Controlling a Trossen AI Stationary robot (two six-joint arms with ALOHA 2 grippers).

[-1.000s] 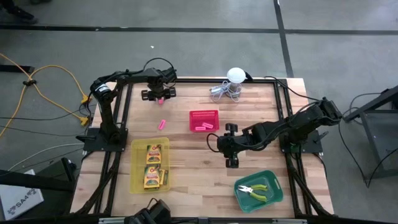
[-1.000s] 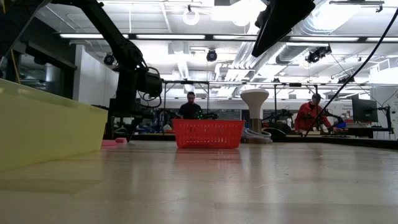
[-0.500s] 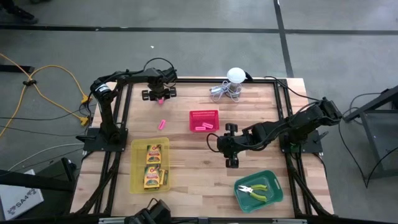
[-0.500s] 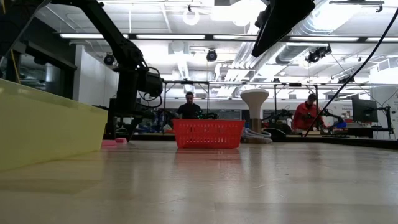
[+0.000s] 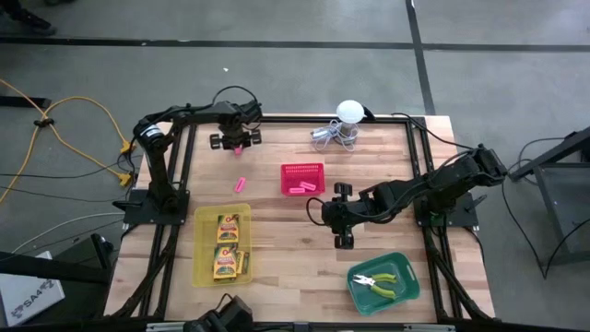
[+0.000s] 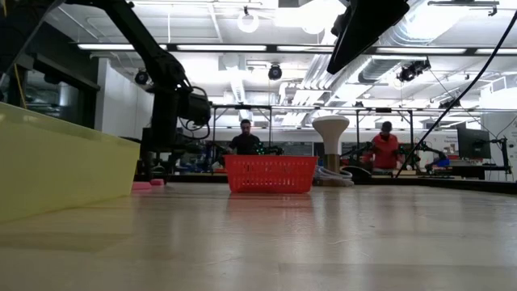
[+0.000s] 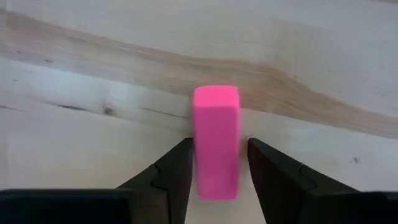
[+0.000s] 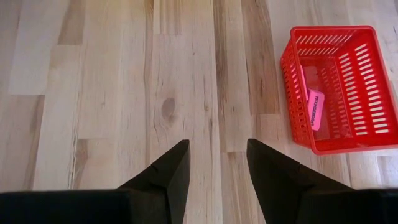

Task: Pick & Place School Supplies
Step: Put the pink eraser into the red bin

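Observation:
My left gripper is open at the table's far left and points down over a pink eraser, one finger along each long side; the eraser lies flat on the wood. A second pink eraser lies loose nearer the middle. More pink erasers lie in the red basket. Crayon boxes lie in the yellow tray, and the pliers lie in the green tray. My right gripper hovers open over bare wood right of the basket. My left gripper comes at the pink eraser from above, its fingers along the eraser's long sides. One finger lies right against the side; whether it touches, I cannot tell. A narrow gap shows at the other finger.
A white ball with coiled wire stands at the far edge. In the low view the red basket and yellow tray stand on the wood, with people in the room behind. Bare wood lies between the trays.

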